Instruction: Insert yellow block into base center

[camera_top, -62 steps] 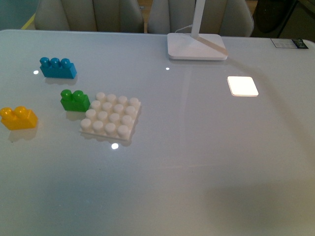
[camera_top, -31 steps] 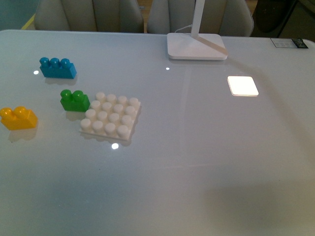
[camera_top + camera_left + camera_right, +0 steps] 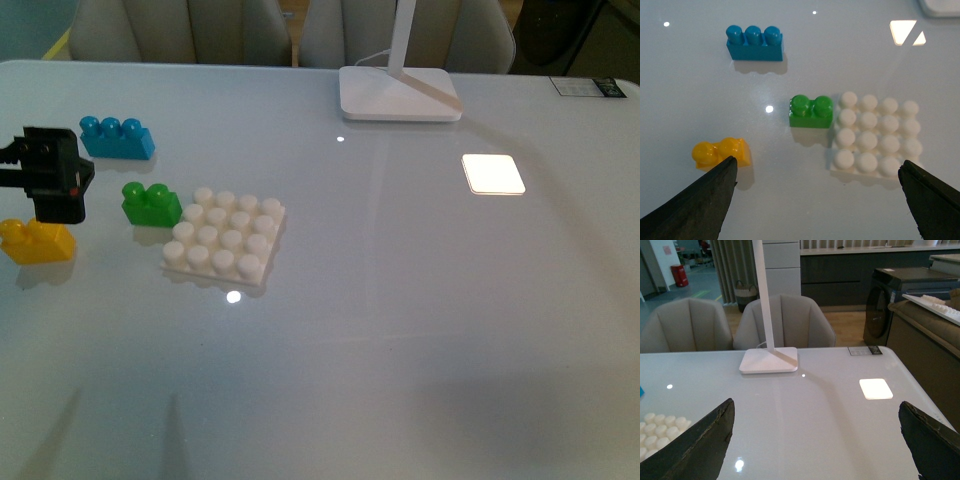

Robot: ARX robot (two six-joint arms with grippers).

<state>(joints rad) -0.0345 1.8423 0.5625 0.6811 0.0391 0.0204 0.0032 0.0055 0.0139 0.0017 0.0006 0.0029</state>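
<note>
Left gripper hovers right by the yellow block, fingers spread wide, nothing between them. The block sits on the table at the far left, well apart from the base, with the green brick just beside the base's far-left corner. Right gripper is also spread wide and empty, facing the lamp foot.

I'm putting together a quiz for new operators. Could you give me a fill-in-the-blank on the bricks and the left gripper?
1. The brick nearest the base is the ___ one.
2. The blue brick has ___ studs.
3. The left gripper, above the yellow block, is ___.
Missing words: green, three, open.
</note>
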